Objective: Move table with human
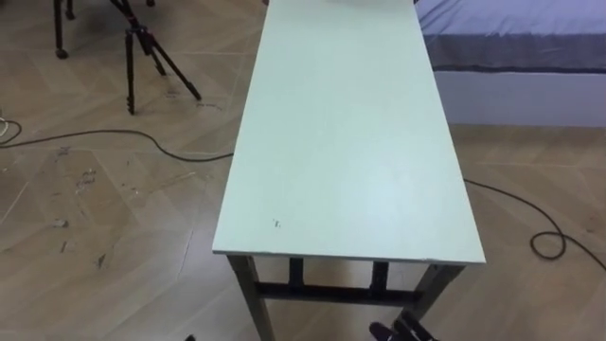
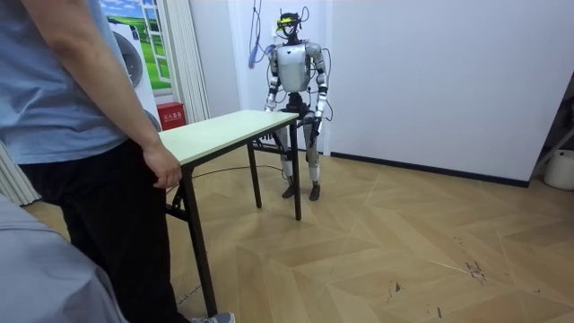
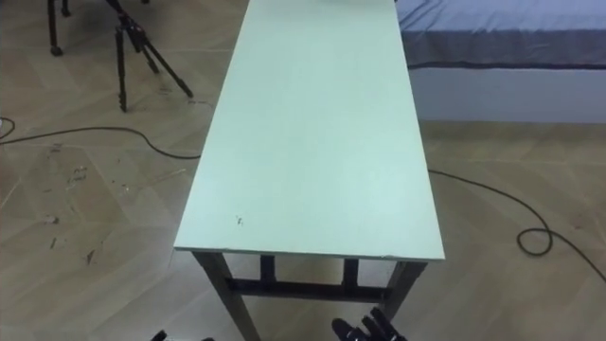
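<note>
1. A long pale-green table (image 1: 346,142) w/ dark legs stands on a wood floor, running lengthwise away from the robot. In the room view the robot stands upright close to one short end. A person (image 2: 81,135) stands at the other end.
2. The right hand (image 1: 405,331) is at the btm edge of the eye views, lower than the tabletop's near edge & just beside the near right leg. It isn't on the table. Can't tell whether it's spread or closed.
3. The left hand (image 3: 159,335) is a dark bit at the btm edge, left of the near left leg & apart from the table. Its state can't be told either.
4. The person's hand (image 2: 162,169) hangs at the table's end edge, touching or just beside it. It's not clear there's a grip.
5. Risk: neither robot hand looks to be on the table yet. If the person lifts first, the top would tilt down toward the robot & the near legs would scrape the floor.
6. Risk: if one hand grips late or lower than the other, the long top could twist & slip out.
7. Risk: a cable (image 1: 95,134) crosses the floor from the left, passes under the table & loops on the right. A table leg or a foot could snag it.
8. Risk: a tripod (image 1: 142,47) stands near on the left & a bed (image 1: 511,38) sits just beside the far right side. If the long table swings, it could hit either one.
</note>
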